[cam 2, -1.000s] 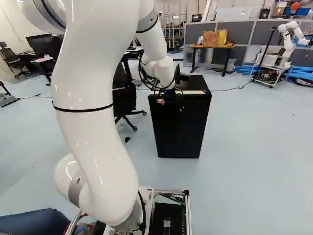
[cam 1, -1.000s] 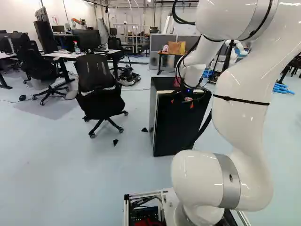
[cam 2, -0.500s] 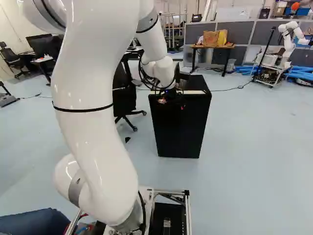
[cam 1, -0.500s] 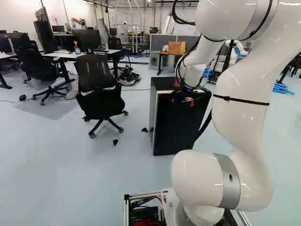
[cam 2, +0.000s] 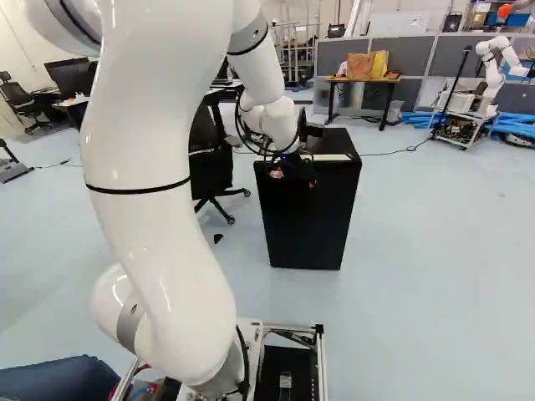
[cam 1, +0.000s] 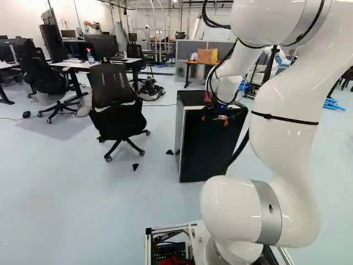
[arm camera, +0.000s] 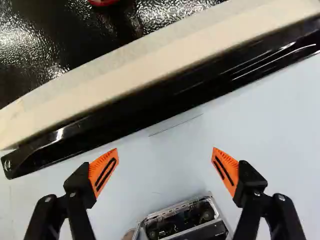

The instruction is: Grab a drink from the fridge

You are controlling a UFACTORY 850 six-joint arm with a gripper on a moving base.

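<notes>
hand (cam 1: 214, 120): wide open, got nothing | spot: just right of center in left base view, near the black mini fridge (cam 1: 207, 154)'s top front edge

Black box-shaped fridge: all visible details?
Small, boxy black fridge, upright on the pale blue floor. Top is pebbled, glossy black, with a cream strip along its front edge; smooth, dark front, seemingly shut; greyer side. Something red rests on top. The open black pincer hovers at the front's upper edge, not visibly touching.

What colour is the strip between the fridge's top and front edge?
The strip is cream, clearest in wrist view.
</notes>
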